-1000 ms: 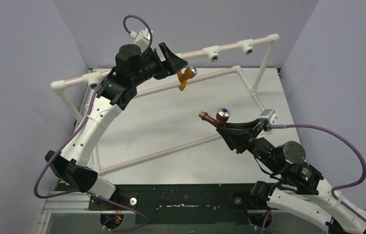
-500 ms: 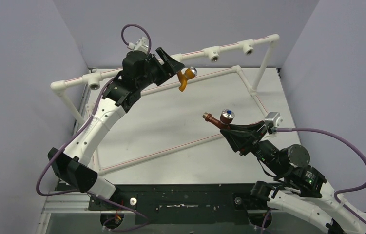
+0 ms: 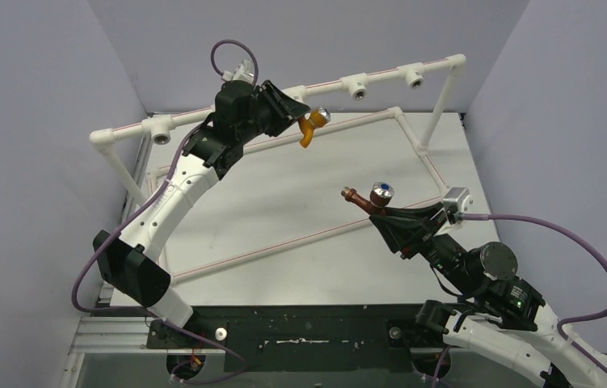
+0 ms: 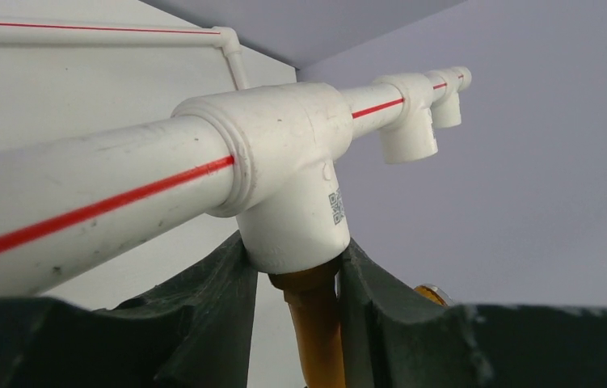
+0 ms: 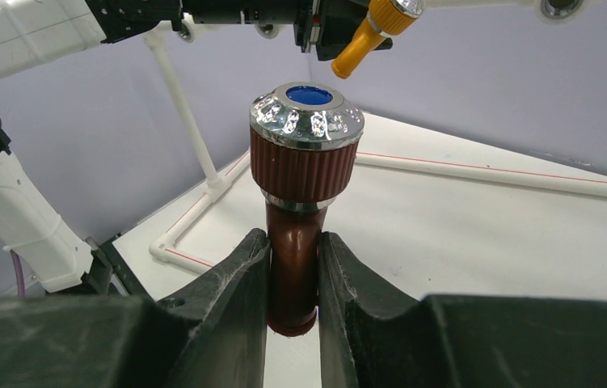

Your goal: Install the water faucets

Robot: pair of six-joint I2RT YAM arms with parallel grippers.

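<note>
Holding at the rail: the left gripper [image 4: 298, 291] is clenched around the stem of the orange-yellow faucet [image 4: 312, 335], with one finger on each side. The finger on the right of the wrist view touches the stem. At the other finger a thin pale slit shows, so I cannot tell how firm the hold is.
Reason for this hold: the stem goes straight up into the mouth of a white T socket [image 4: 288, 162] on the pipe rail [image 4: 82, 202]. The fingers sit just under the socket, which I judge lets the wrist push or turn the faucet home.
Orange-yellow faucet, relative to its gripper: it lies between the fingers, its top end hidden inside the socket. In the overhead view its spout and silver knob stick out past the fingertips.
Right gripper [image 5: 293, 271]: it is grasping the dark red-brown faucet [image 5: 304, 166], with both fingers pressed on the lower stem.
Reason for this hold: the faucet hangs in the air over the table [image 3: 284, 202], well apart from the rail. I judge that it waits for its turn.
Dark red-brown faucet, relative to its gripper: it is upright between the fingers, and the shiny knob [image 5: 308, 113] rises clear above the fingertips.
Next socket [image 3: 356, 86]: it is farther along the rail, and nothing is in its mouth.
</note>
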